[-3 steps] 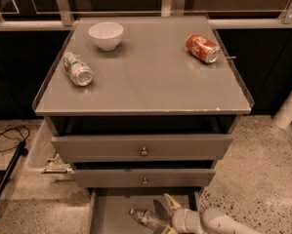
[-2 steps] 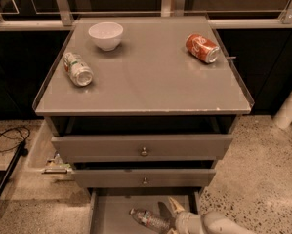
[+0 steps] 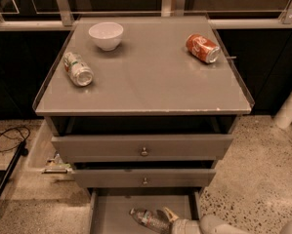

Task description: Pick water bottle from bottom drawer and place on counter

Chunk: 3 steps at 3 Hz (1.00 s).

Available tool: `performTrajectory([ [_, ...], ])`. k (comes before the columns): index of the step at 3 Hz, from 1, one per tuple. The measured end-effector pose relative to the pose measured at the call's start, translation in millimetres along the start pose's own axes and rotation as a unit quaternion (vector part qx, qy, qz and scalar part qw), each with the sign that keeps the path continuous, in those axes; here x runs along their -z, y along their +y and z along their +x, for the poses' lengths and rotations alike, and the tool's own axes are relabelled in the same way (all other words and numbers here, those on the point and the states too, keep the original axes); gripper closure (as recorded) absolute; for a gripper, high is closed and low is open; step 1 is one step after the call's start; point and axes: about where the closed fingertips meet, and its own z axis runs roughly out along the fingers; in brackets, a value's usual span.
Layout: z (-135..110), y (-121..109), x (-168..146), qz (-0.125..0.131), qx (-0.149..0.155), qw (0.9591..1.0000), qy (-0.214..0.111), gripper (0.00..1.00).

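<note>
Over the last second the gripper (image 3: 168, 216) has sunk slightly onto the cap end of the water bottle (image 3: 145, 219), which still lies sideways in the open bottom drawer (image 3: 111, 213); the jaws are still open, so the pick is not yet made and the counter (image 3: 150, 84) step is pending.

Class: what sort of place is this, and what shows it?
Perhaps a robot test area: counter bearing a bowl, speckled floor, gripper in the bottom drawer by the water bottle.

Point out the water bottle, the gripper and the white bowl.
water bottle (image 3: 144, 219): camera view, middle of clear body.
gripper (image 3: 166, 215): camera view, its tip, inside the bottom drawer (image 3: 111, 213).
white bowl (image 3: 106, 37): camera view, outer wall.
</note>
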Motion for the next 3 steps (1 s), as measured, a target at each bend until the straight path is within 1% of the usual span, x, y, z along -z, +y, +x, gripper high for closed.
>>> performTrajectory([
  [1,-3,14,-15,-0.034,-0.023,0.9990,-0.019,0.00],
  [2,-17,9,-23,-0.044,-0.047,0.9966,-0.051,0.00],
  [3,-38,-6,-26,-0.035,-0.058,0.9946,-0.078,0.00],
])
